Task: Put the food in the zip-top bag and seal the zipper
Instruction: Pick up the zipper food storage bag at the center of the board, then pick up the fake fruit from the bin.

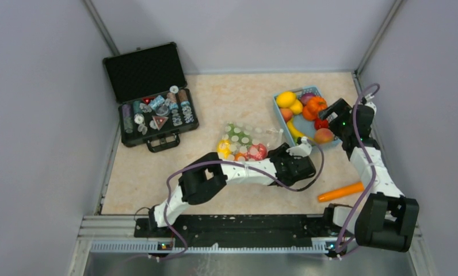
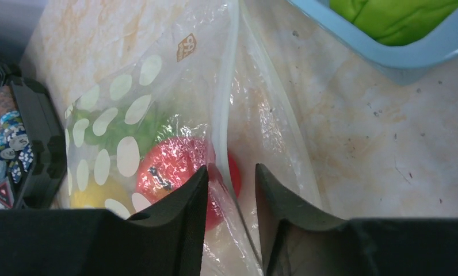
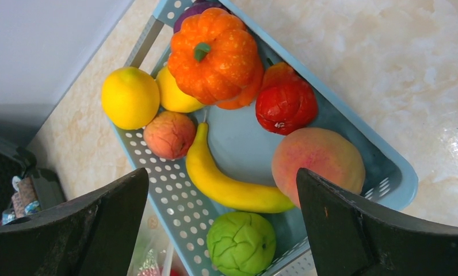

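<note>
The zip-top bag (image 1: 245,140) lies flat on the worktop (image 1: 226,98), midway between the open black case (image 1: 152,98) of trinkets and the light-blue basket (image 1: 277,108). Inside it show a red fruit (image 2: 172,167), a yellow piece (image 2: 94,192) and something green (image 2: 146,123). The zipper (image 2: 224,98) runs along the edge facing the basket, and its two sides are parted. The left gripper (image 2: 231,172) is low at that edge, its jaws at a narrow gap with the white strip passing between them, not pinched shut. The basket corner sits close beside the bag's mouth.

The right gripper (image 3: 220,175) hangs over the basket with its jaws spread wide, holding nothing. Below it lie an orange pumpkin (image 3: 215,54), a lemon (image 3: 130,96), a banana (image 3: 226,187), a large peach (image 3: 319,158), a red tomato (image 3: 286,103), a small peach (image 3: 169,133) and a green cabbage (image 3: 241,241), spread loosely with basket floor showing between them. A carrot (image 1: 340,191) lies alone on the worktop near the right arm's base, well apart from the bag, with the left gripper between them
</note>
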Robot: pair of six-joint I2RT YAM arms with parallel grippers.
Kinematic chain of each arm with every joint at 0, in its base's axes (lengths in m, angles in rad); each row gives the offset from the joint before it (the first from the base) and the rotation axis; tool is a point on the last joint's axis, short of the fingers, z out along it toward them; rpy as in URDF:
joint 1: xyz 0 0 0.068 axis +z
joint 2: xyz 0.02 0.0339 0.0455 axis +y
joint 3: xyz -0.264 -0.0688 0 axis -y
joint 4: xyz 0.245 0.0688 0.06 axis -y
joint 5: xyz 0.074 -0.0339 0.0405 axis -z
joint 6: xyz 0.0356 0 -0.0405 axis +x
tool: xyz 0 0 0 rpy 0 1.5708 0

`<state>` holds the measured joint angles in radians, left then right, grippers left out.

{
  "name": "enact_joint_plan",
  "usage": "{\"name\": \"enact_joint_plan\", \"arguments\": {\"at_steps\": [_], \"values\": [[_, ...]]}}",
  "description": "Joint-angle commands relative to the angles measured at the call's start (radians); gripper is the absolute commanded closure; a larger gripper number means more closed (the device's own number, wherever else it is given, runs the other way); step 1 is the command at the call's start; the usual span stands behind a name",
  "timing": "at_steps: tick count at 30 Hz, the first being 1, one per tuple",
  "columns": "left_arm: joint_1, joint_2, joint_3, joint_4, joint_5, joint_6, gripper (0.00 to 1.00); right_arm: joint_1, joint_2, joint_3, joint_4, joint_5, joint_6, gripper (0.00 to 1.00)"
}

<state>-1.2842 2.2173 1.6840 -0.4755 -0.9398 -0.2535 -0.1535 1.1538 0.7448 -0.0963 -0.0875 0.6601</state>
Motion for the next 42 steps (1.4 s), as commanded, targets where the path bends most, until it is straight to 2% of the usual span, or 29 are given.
{"name": "enact_joint_plan", "arguments": {"at_steps": [1,3,8,12,18,24,29,33,36,38,42], "values": [[-0.004,-0.036,0.017,0.026,-0.075,0.004,0.77,-0.009,-0.002,-0.005,0.063,-0.041,0.019,0.03],[-0.006,-0.049,0.009,0.035,-0.08,0.01,0.93,-0.009,0.002,-0.007,0.07,-0.048,0.021,0.03],[-0.004,-0.117,-0.026,0.078,-0.109,0.042,1.0,-0.009,0.01,-0.01,0.082,-0.07,0.021,0.03],[0.002,-0.207,-0.069,0.13,-0.127,0.088,1.0,-0.009,0.013,-0.007,0.09,-0.107,0.013,0.04],[0.094,-0.444,-0.14,0.148,-0.03,0.067,1.0,-0.009,0.025,0.012,0.117,-0.212,-0.024,0.07],[0.261,-0.761,-0.335,0.219,0.187,-0.005,1.0,-0.009,0.06,0.032,0.1,-0.264,-0.055,0.08],[0.364,-0.954,-0.502,0.28,0.24,-0.028,1.0,-0.008,0.124,0.072,0.077,-0.32,-0.075,0.1],[0.415,-0.994,-0.573,0.264,0.254,-0.087,1.0,0.018,0.159,0.099,0.082,-0.332,-0.085,0.13],[0.437,-1.002,-0.593,0.263,0.301,-0.119,1.0,0.07,0.174,0.136,0.051,-0.247,-0.12,0.13],[0.441,-1.007,-0.593,0.272,0.325,-0.122,1.0,0.094,0.186,0.163,0.02,-0.183,-0.124,0.13],[0.447,-0.982,-0.561,0.275,0.394,-0.073,0.99,0.127,0.212,0.164,0.078,-0.153,-0.099,0.13]]}}
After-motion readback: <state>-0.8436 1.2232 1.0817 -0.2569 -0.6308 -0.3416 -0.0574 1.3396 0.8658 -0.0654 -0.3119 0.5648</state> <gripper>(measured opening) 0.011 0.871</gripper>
